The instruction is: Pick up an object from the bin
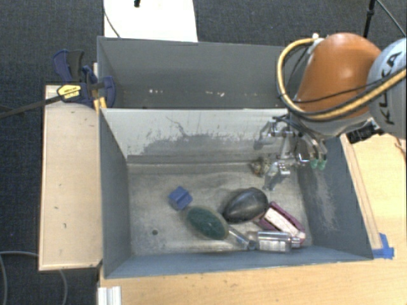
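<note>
Six things: one blue block (pixel 180 198), green oval (pixel 206 223), pink box (pixel 283 219), clear tube (pixel 273 240), small brownish-gold thing — and one grey oval (pixel 245 205), long axis roughly left-right, near the gripper (pixel 276 170), whose clench cannot be told.

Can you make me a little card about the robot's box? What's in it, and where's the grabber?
box: grey metal bin
gripper: near the back right, above the floor
closest thing: small brownish-gold one at its fingers, then dark grey oval lump, just in front of it
beside the lump: green oval thing, pink box, clear tube
apart, to the left: blue block
</note>
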